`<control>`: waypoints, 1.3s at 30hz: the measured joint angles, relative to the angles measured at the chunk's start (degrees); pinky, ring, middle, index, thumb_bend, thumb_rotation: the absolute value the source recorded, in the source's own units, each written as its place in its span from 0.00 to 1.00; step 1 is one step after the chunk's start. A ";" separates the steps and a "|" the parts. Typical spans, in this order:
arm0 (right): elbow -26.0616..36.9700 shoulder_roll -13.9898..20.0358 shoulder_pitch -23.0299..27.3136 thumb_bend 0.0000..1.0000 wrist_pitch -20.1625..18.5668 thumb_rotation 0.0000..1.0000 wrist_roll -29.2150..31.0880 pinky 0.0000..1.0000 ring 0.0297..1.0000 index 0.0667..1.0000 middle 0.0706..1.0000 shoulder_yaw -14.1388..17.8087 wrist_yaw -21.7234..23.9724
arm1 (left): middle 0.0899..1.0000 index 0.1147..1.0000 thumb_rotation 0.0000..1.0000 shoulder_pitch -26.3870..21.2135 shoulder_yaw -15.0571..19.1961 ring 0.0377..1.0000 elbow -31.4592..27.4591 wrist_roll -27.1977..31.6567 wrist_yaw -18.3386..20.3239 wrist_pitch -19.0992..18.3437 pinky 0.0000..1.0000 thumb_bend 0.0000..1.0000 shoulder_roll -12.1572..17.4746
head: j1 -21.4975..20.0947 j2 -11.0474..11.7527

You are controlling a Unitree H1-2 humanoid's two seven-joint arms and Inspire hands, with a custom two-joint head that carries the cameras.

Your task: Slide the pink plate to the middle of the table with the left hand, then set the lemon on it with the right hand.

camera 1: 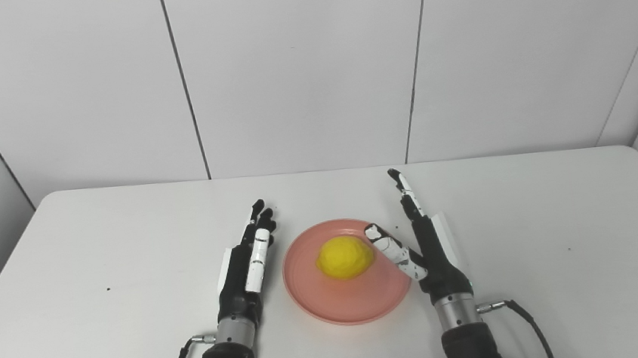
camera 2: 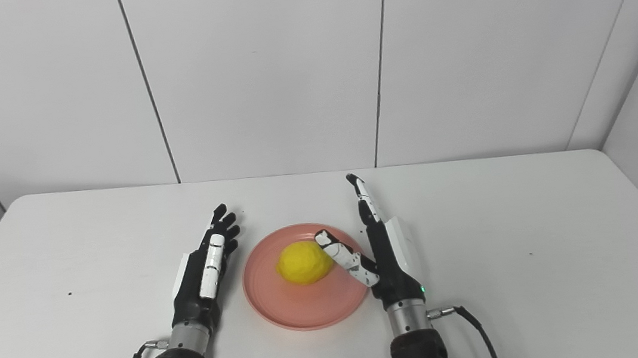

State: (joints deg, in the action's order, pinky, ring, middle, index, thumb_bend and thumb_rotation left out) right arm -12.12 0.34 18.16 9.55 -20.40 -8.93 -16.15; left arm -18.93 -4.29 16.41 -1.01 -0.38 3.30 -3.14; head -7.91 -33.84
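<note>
The pink plate lies near the middle of the white table, close to the front. A yellow lemon rests on it, toward the plate's far side. My left hand stands just left of the plate, fingers straight and pointing away, holding nothing. My right hand is at the plate's right rim, open, its fingers stretched forward. Its thumb reaches over the rim and ends right beside the lemon; whether it touches the fruit I cannot tell.
The white table runs wide on both sides and ends at a grey panelled wall behind. Cables trail from both wrists near the front edge.
</note>
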 measured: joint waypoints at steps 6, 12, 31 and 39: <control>0.16 -0.60 -0.04 0.62 -0.12 1.00 5.46 0.94 0.96 0.94 0.95 3.85 1.96 | 0.93 0.92 1.00 0.00 0.09 0.92 0.00 -0.07 0.00 0.06 0.93 0.53 0.00 | -0.09 -0.09; -2.61 -2.18 0.07 0.65 0.37 1.00 13.30 0.90 0.93 0.90 0.91 7.18 3.65 | 0.93 0.91 1.00 0.04 0.37 0.92 -0.09 -0.13 -0.17 0.05 0.93 0.52 -0.09 | 0.00 -0.17; -3.27 -2.18 0.55 0.65 -0.82 1.00 22.16 1.00 0.98 0.98 0.99 8.08 12.26 | 0.93 0.92 1.00 0.04 0.38 0.92 -0.05 -1.39 -0.77 0.04 0.92 0.51 -0.23 | 0.17 -0.61; 1.48 -1.94 -1.98 0.68 -6.74 1.00 21.99 1.00 0.99 0.99 0.99 7.36 13.90 | 0.94 0.92 1.00 0.06 0.89 0.93 -0.06 -2.81 -3.02 -0.07 0.92 0.54 -1.43 | 0.17 -0.97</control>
State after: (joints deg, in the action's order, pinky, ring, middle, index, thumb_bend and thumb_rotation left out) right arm -10.64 -1.60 16.17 2.80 1.59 -1.58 -2.25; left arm -18.87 -3.40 16.36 -3.82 -3.39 3.22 -4.58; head -7.73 -34.80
